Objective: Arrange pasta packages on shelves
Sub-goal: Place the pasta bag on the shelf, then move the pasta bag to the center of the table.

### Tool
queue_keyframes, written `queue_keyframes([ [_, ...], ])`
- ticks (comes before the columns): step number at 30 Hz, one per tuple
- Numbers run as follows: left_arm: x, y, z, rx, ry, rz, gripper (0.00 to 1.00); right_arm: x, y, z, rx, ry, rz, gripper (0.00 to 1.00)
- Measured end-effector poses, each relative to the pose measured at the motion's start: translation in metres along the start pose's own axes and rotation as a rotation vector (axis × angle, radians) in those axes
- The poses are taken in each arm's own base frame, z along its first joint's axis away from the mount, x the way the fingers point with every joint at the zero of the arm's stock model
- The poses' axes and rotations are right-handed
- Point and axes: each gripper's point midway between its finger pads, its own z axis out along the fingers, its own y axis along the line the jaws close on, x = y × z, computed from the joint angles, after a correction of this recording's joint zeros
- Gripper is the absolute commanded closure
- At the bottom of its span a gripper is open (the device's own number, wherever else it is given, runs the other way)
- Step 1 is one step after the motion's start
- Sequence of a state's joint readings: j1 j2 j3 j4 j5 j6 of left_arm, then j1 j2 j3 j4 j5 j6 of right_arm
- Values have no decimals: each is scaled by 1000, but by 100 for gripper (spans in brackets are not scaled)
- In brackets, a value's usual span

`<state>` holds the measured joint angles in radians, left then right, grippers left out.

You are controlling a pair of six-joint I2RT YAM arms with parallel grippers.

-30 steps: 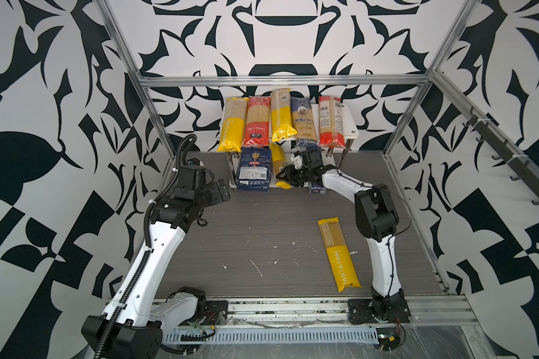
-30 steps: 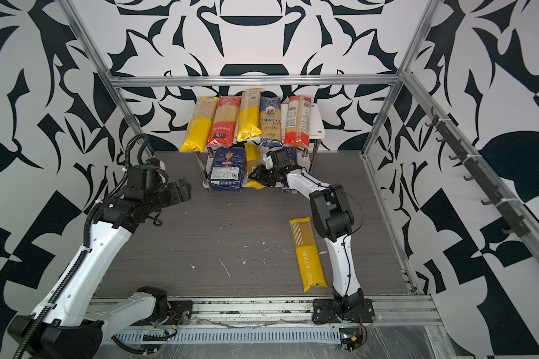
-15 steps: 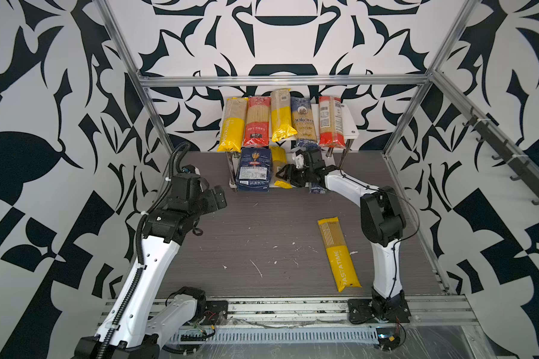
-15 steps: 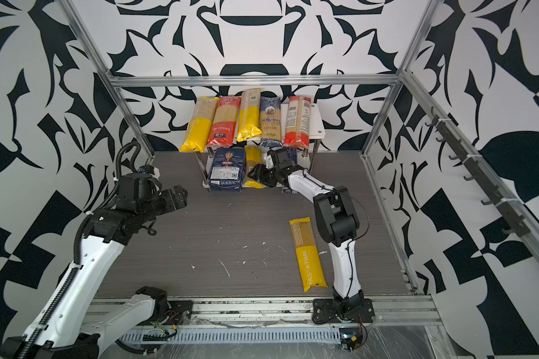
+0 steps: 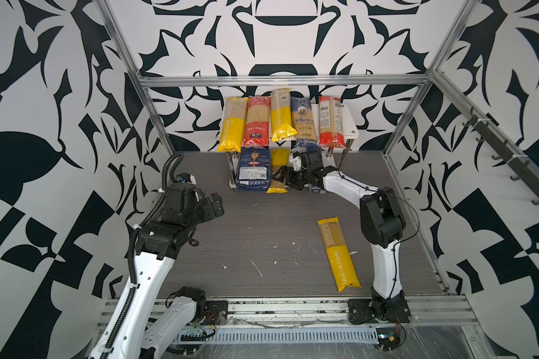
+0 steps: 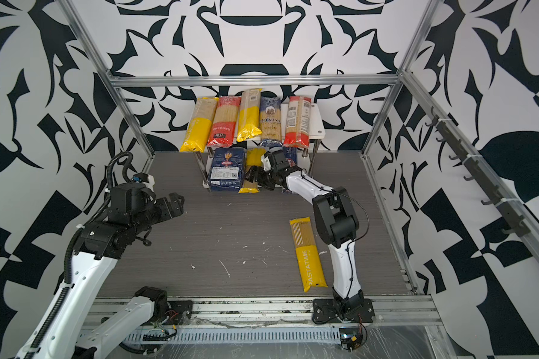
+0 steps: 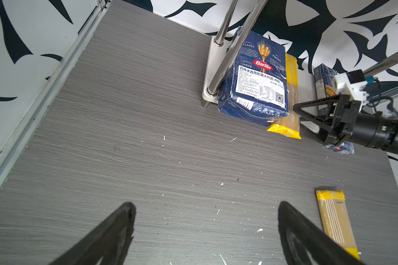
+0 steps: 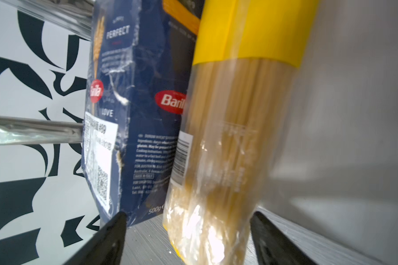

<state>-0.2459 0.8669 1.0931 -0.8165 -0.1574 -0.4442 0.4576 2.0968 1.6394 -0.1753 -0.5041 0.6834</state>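
Well, the shelves stand at the back of the grey surface, right by the black and white wall. Five long bags lie side by side on the top board: a yellow bag, a red bag, a second yellow bag, a blue bag and a second red bag. Their front ends hang a little over the edge. On the bottom board lies the wide blue Barilla pack, and a yellow spaghetti bag lies touching its side. The slim blue Barilla box is on the same board, farther along, and the right arm hides most of it in both top views. The right end effector is at the front end of the yellow spaghetti bag. Its fingers are spread wide, and in the right wrist view the end of the bag sits between them with a clear gap on one side. On the other side I cannot tell if the finger touches the bag. The left end effector hangs over the surface on the robot's left, well apart from the shelves. Its fingers are wide too, with nothing between them. One more pack, the PASTATIME bag, lies flat on the surface near the foot of the right arm, well apart from the shelves.
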Motion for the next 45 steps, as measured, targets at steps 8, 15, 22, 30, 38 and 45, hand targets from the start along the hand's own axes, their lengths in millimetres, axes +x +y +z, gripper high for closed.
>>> queue_keyframes([
  [8, 3, 1, -7, 5, -2, -11, 1, 5, 11, -13, -8, -4, -19, 8],
  [15, 6, -3, -3, 27, 15, -20, 1, 35, 18, -30, 14, 19, -33, 8],
  [22, 11, -13, 13, 73, 52, -40, 1, 79, 16, -56, 73, 44, -65, 0],
  [30, 9, -35, 36, 165, 102, -65, 1, 119, -7, -118, 210, 7, -63, 0],
  [38, 10, -59, 62, 258, 161, -93, 1, 176, -61, -187, 427, -1, -6, 0],
  [45, 15, -82, 75, 323, 188, -80, 1, 235, -104, -235, 543, 5, 110, 0],
])
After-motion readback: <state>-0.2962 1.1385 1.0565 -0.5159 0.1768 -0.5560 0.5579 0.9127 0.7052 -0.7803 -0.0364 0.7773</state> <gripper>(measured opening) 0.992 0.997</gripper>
